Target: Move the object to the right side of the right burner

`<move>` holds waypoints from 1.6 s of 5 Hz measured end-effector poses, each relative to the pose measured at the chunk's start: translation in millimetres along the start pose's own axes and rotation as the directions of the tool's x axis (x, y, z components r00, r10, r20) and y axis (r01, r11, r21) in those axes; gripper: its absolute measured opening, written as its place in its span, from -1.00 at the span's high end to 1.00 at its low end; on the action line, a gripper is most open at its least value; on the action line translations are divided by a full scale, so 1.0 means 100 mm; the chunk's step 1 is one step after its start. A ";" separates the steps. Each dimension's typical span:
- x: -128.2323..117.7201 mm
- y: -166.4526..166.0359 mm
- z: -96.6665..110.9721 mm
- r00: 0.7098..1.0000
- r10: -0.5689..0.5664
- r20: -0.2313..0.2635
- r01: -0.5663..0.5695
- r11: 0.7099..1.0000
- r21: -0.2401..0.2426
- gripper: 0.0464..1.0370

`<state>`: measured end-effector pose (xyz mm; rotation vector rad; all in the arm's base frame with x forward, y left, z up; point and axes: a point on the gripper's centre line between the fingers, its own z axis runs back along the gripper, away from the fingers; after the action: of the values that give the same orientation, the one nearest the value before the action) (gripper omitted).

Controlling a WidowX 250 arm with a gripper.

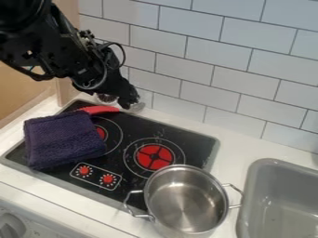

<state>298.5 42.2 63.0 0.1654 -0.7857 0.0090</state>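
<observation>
- Nearest me, a steel pot (175, 197) stands upright by the stovetop's (135, 131) front right corner, left of the grey sink (268, 162).
- A folded purple cloth (62, 139) lies across the stovetop's left part.
- Behind it is a red utensil (99, 109), probably the object to move, well left of the right burner (154, 156).
- The gripper (129, 103) hangs at the utensil's right end; I can't tell whether it's gripping.

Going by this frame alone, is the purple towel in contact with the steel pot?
Apart. The camera view shows a wide strip of black stovetop between the purple towel and the steel pot, including its handle.
</observation>
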 end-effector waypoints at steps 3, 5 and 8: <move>-0.06 -0.04 -0.22 1.000 0.001 -0.010 -0.001 0.999 -0.041 -0.92; 0.13 0.17 -0.53 0.993 0.112 0.025 -0.111 0.993 -0.049 -0.92; 0.41 0.36 -0.83 0.983 0.175 0.051 -0.171 0.983 -0.068 -0.92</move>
<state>383.0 88.0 39.5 0.0371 -0.8541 0.1449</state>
